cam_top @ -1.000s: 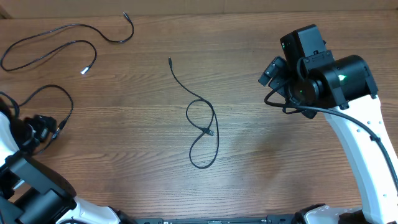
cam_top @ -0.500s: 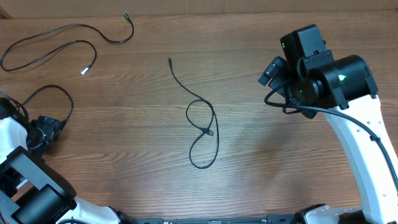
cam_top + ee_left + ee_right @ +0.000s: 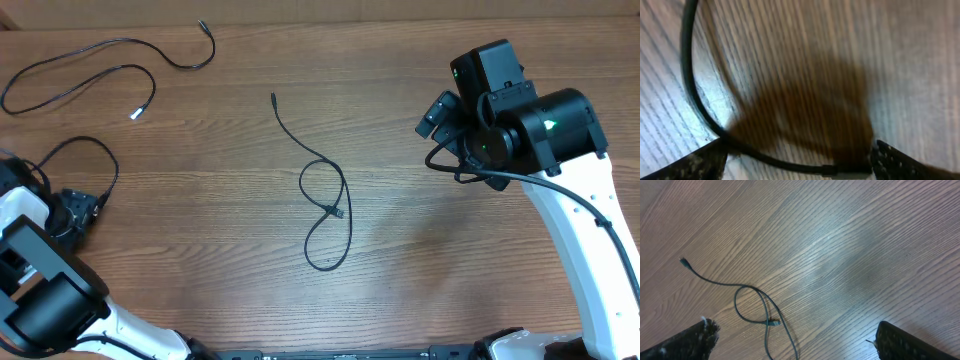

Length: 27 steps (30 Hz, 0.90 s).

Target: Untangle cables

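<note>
Three thin black cables lie apart on the wooden table [image 3: 200, 260]. One with a silvery white tip [image 3: 135, 113] snakes across the far left. A second cable [image 3: 113, 165] loops at the left edge; its plug end lies between the fingers of my left gripper [image 3: 78, 208]. In the left wrist view this cable [image 3: 690, 95] and its plug [image 3: 845, 170] rest on the wood between the open fingers [image 3: 797, 160], untouched. The third cable [image 3: 337, 212] forms a crossed loop mid-table and also shows in the right wrist view [image 3: 760, 315]. My right gripper [image 3: 440, 115] [image 3: 795, 330] hangs open and empty above the table.
The right arm's thick black cord [image 3: 470, 175] hangs beside its wrist. The table's back edge [image 3: 350, 22] runs along the top. The left arm's base [image 3: 50, 310] fills the near left corner.
The left arm has moved down toward the table, its gripper staying at the left cable's plug end. The cables and the right arm have not moved.
</note>
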Each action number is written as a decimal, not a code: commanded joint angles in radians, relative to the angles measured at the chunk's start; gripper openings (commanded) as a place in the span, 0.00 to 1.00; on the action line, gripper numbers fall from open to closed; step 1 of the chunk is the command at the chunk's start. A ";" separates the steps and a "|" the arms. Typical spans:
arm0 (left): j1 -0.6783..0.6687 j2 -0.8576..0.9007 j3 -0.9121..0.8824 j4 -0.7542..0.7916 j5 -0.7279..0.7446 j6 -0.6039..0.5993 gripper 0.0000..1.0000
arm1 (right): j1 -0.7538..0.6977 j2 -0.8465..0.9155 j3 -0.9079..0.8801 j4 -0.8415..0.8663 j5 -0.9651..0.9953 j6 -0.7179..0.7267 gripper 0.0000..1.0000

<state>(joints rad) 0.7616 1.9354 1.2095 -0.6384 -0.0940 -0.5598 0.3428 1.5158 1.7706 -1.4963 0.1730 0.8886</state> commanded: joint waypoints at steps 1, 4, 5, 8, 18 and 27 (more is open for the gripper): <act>0.019 0.019 -0.005 0.004 0.008 -0.024 0.85 | 0.004 -0.001 -0.004 0.002 0.017 -0.007 1.00; 0.020 0.019 -0.005 0.009 -0.003 -0.023 0.70 | 0.004 -0.001 -0.004 0.002 0.017 -0.007 1.00; 0.019 0.019 -0.005 0.008 -0.019 -0.023 0.63 | 0.004 -0.001 -0.004 0.002 0.017 -0.007 1.00; 0.020 0.021 -0.005 0.008 -0.056 -0.019 0.42 | 0.004 -0.001 -0.004 0.002 0.017 -0.007 1.00; 0.024 0.003 0.062 -0.039 0.134 -0.024 0.04 | 0.004 -0.001 -0.004 0.002 0.017 -0.007 1.00; 0.024 -0.026 0.247 -0.213 0.536 -0.244 0.04 | 0.004 -0.001 -0.004 0.002 0.017 -0.007 1.00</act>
<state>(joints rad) 0.7807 1.9354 1.4174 -0.8242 0.2386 -0.6643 0.3428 1.5158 1.7706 -1.4963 0.1730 0.8883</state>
